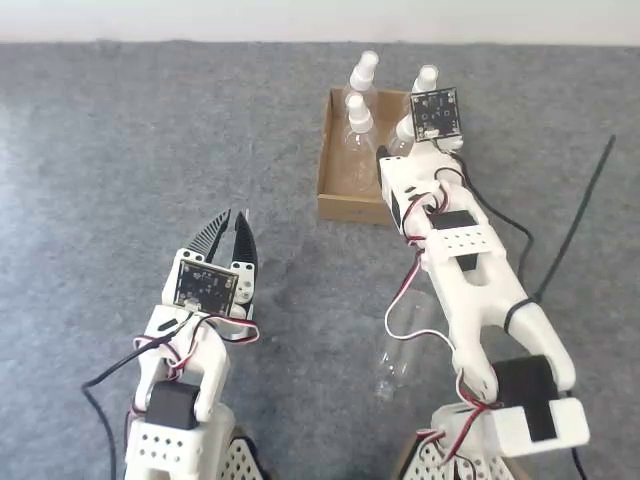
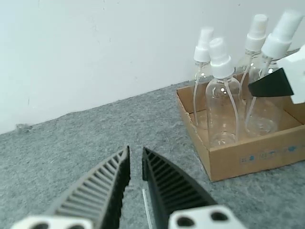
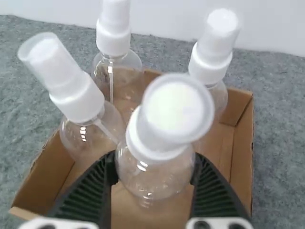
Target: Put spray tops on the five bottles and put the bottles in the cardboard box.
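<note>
Inside cardboard box [image 1: 345, 208], right pincer [image 3: 155, 162] pinches bottle [image 3: 164, 129]; left pincer [image 2: 136, 152] slightly spread outside.

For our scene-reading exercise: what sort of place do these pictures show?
Probably a robotics lab or hobby workbench: two small white arms with exposed wiring sit on a grey carpeted table against a bare white wall, with a cardboard box of spray bottles set out as a practice task.

Left arm [image 1: 185, 370] folded near its base, left gripper [image 1: 235, 215] pointing forward, jaws slightly parted and holding nothing. Right arm [image 1: 470, 290] stretched forward, right gripper [image 3: 152, 167] angled downward, jaws pressed against both sides of a bottle [image 3: 157, 183].
</note>
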